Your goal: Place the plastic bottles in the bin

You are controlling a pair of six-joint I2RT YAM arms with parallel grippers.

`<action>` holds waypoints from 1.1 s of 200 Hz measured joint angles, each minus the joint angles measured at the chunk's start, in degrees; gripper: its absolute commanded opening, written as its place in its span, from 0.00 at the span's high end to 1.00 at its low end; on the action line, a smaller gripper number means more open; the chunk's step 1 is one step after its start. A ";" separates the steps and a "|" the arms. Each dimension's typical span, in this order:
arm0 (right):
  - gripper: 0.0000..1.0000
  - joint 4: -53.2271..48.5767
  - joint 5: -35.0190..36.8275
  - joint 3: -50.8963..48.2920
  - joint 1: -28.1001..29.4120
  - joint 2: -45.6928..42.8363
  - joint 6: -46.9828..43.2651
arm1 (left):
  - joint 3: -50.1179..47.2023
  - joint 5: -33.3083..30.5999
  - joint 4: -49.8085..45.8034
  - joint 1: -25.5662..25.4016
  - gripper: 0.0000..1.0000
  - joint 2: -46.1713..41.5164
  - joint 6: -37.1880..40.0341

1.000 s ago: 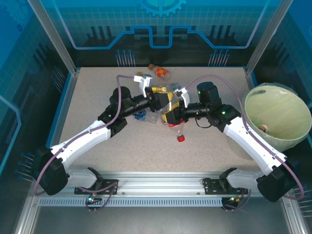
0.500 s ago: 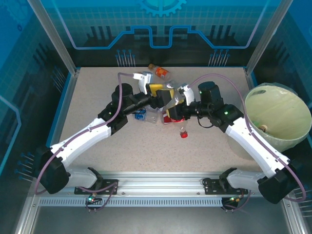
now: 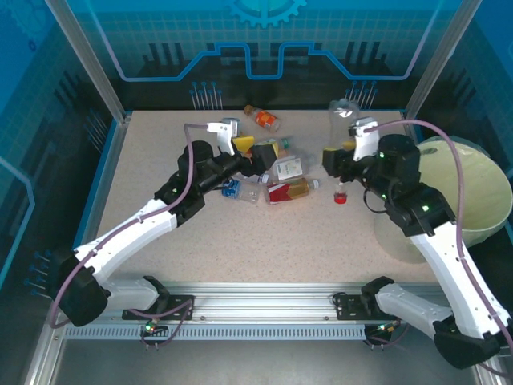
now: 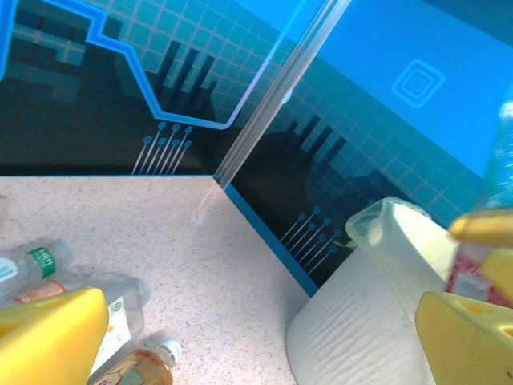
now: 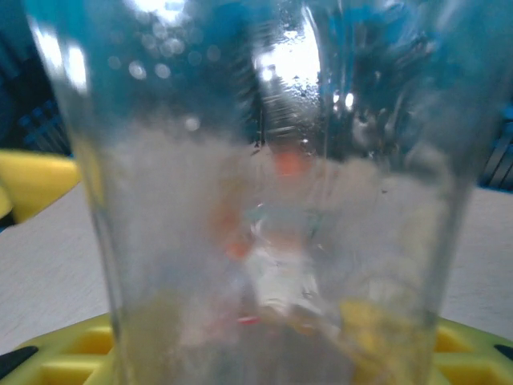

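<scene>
My right gripper (image 3: 341, 158) is shut on a clear plastic bottle (image 3: 342, 128), held upright in the air with its red cap (image 3: 341, 196) pointing down, left of the bin (image 3: 473, 200). That bottle (image 5: 264, 200) spans the right wrist view between the yellow fingers (image 5: 32, 180). My left gripper (image 3: 256, 150) is open over the bottle pile, with nothing between its fingers (image 4: 48, 337). Below it lie a white-labelled bottle (image 3: 288, 167), an orange-liquid bottle (image 3: 288, 191) and a blue-labelled one (image 3: 232, 188). The pale bin (image 4: 377, 321) stands ahead of it.
Another orange bottle (image 3: 264, 119) lies near the back wall. Blue walls and metal posts enclose the table. More bottles (image 4: 120, 309) lie at the left in the left wrist view. One small object rests inside the bin (image 3: 435, 212).
My right gripper has taken the clear bottle from my left gripper in the air and swung it right, toward the bin. My left gripper has moved slightly left.
</scene>
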 measured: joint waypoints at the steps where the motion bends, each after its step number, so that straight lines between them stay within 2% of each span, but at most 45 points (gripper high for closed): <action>1: 0.67 0.00 0.22 0.04 -0.04 -0.09 0.00 | -0.07 -0.15 -0.07 0.00 0.01 0.00 0.00; 35: 0.67 -0.59 7.37 2.54 -5.77 -3.78 0.02 | -0.94 -1.90 -1.75 0.00 0.01 0.00 0.00; 85: 0.65 -0.22 12.24 4.50 -17.29 -5.99 0.44 | -0.94 -2.89 -2.91 0.02 0.01 0.00 -0.22; 144: 0.64 -0.57 22.10 5.38 -25.68 -5.90 -2.16 | -4.00 -8.04 -9.99 1.22 0.01 -0.96 -3.23; 194: 0.64 -1.01 23.50 3.65 -35.52 -6.05 -2.78 | -9.66 -9.60 -12.74 4.33 0.01 -3.06 -7.58; 220: 0.63 -1.36 23.71 0.90 -38.40 -6.05 -2.75 | -10.23 -9.77 -12.79 5.25 0.01 -3.89 -9.01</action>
